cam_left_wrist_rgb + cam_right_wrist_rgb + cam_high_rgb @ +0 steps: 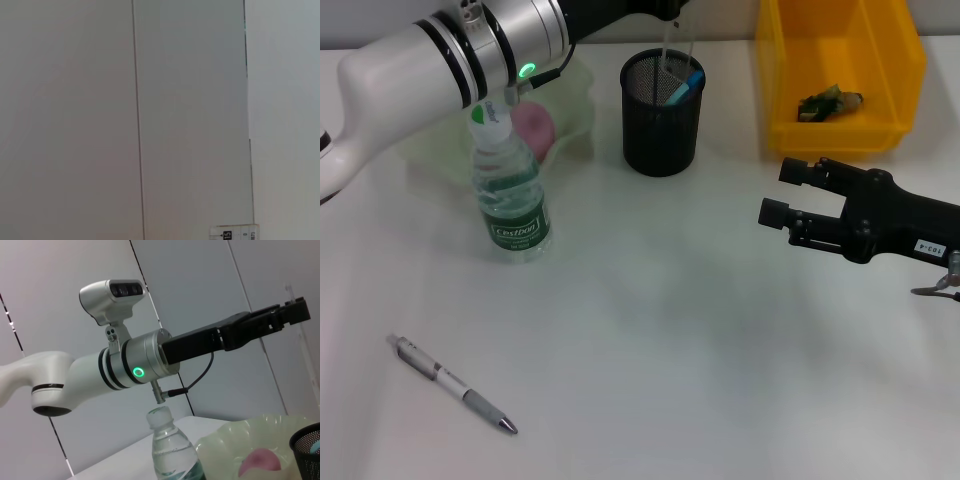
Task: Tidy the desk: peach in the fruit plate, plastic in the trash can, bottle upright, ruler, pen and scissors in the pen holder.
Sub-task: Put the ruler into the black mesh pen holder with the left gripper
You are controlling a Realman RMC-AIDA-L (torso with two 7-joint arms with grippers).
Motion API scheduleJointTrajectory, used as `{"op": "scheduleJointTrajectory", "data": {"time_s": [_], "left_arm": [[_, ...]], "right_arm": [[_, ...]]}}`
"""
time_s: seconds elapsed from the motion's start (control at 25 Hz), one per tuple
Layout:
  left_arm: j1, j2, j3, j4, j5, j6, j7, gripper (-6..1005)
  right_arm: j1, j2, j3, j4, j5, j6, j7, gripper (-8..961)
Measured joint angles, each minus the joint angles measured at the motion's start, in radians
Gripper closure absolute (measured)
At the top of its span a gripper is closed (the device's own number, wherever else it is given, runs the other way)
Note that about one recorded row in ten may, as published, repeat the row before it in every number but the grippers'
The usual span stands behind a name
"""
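— Fingers point(287, 315) of my left gripper point(299, 307) are clamped on the clear ruler point(678, 50), over the pen holder point(660, 130).
— Which way does it point?
— Upright, long axis vertical, lower end at the holder's mouth.
— Around it?
— Nearest, a pen point(450, 383) lies on the white table point(670, 350). Then the bottle point(510, 190) stands upright, with the peach point(533, 128) behind it in the fruit plate point(582, 105). My right gripper point(782, 192) hovers right of the holder, its 2 fingers apart. Farthest, plastic point(828, 102) lies in the yellow bin point(775, 80).

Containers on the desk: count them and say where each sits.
3. Black mesh pen holder at back centre; yellow trash bin at back right; pale fruit plate left of the holder, partly hidden behind the left arm.
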Motion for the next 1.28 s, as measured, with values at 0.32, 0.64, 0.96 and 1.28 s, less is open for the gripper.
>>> {"op": "scheduleJointTrajectory", "data": {"time_s": [0.32, 0.64, 0.96, 1.28], "left_arm": [[-0.001, 0.000, 0.003, 0.000, -0.008, -0.019, 0.000, 507], [-0.002, 0.000, 0.003, -0.002, -0.013, -0.040, 0.000, 503], [-0.003, 0.000, 0.014, 0.004, -0.011, -0.048, 0.000, 499], [-0.003, 0.000, 0.029, 0.013, -0.008, -0.047, 0.032, 495]], "right_arm": [[0.000, 0.000, 0.000, 0.000, 0.000, -0.001, -0.001, 166], [-0.001, 0.000, -0.001, 0.000, 0.000, -0.007, -0.001, 166], [-0.002, 0.000, -0.002, 0.000, 0.000, -0.007, -0.001, 166], [-0.003, 0.000, 0.001, 0.000, 0.000, -0.007, -0.001, 167]]}}
